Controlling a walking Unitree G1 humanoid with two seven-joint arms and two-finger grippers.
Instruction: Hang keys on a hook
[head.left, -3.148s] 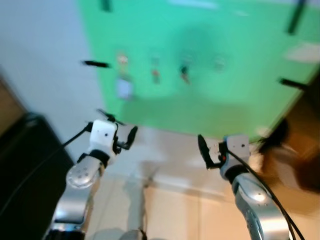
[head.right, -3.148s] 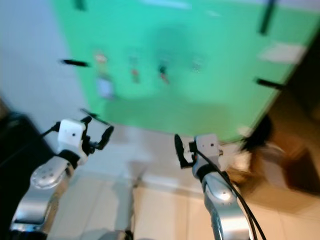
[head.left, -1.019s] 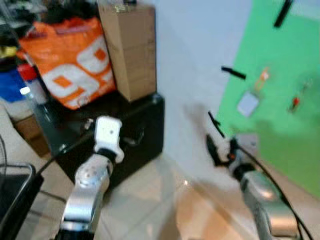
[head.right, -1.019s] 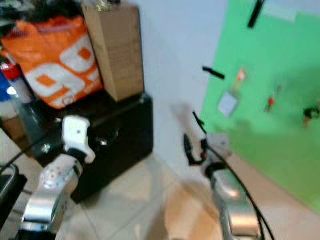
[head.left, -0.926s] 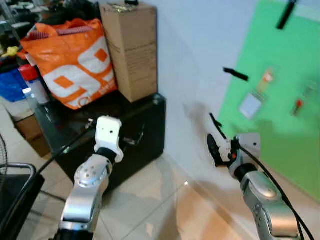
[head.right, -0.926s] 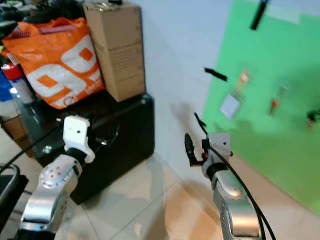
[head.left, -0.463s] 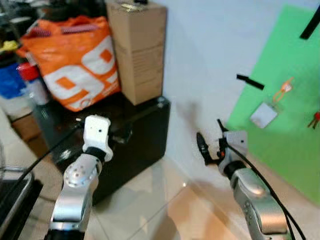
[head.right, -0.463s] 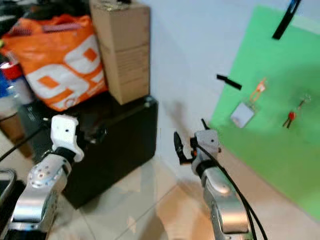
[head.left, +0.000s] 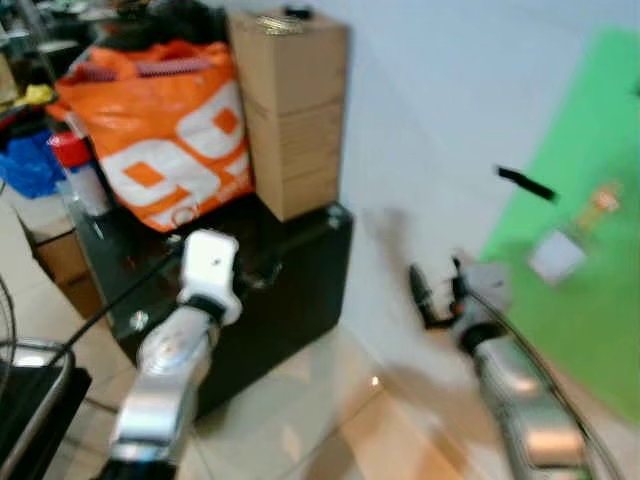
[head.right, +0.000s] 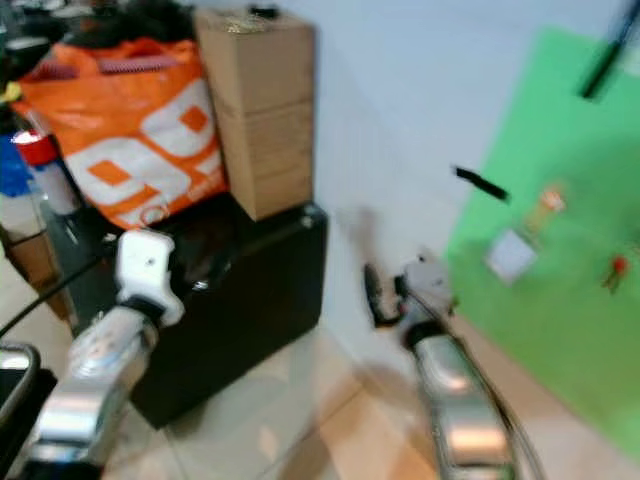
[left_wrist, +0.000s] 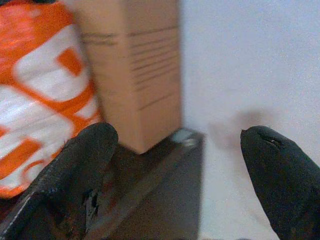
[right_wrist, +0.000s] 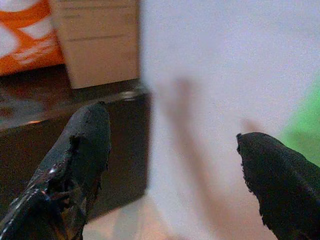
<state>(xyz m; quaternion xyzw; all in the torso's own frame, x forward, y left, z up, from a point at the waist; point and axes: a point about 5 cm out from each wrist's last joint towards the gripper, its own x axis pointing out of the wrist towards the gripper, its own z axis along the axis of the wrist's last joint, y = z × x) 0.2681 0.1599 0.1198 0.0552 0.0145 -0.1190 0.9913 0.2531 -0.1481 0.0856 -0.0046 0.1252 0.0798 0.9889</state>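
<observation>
- Nearest you, your left arm comes up from the lower left; your left gripper (left_wrist: 175, 165) is raised in front of the black cabinet (head.left: 300, 290). In the left wrist view its two black fingers (left_wrist: 75, 170) stand wide apart with nothing between them.
- Your right arm comes up from the lower right. Your right gripper (right_wrist: 170, 165) is held in front of the pale wall (head.left: 430, 120), between the cabinet and the green panel (head.left: 590, 230). In the right wrist view its fingers (right_wrist: 82, 145) are spread wide and hold nothing.
- Both head views are blurred, the right side most of all.
- Under the arms you have a light tiled floor (head.left: 330, 420), with a dark frame (head.left: 30, 390) at the lower left corner.
- The black cabinet stands against the wall just beyond your left gripper. On its top, a tall cardboard box (head.left: 292, 110) stands upright at the wall end, and an orange and white bag (head.left: 160, 130) sits just beside it on the left.
- Left of the bag, a clear bottle with a red cap (head.left: 75, 175) stands beside something blue (head.left: 30, 165).
- Farther off on the right, the green panel is fixed to the wall. A white tag on an orange strap (head.right: 515, 250) hangs on it, with a small red item (head.right: 615, 270) to its right that may be keys; the blur is too strong to be sure, and no hook can be made out.
- A short black strip (head.left: 525, 183) sits on the wall at the panel's left edge.
</observation>
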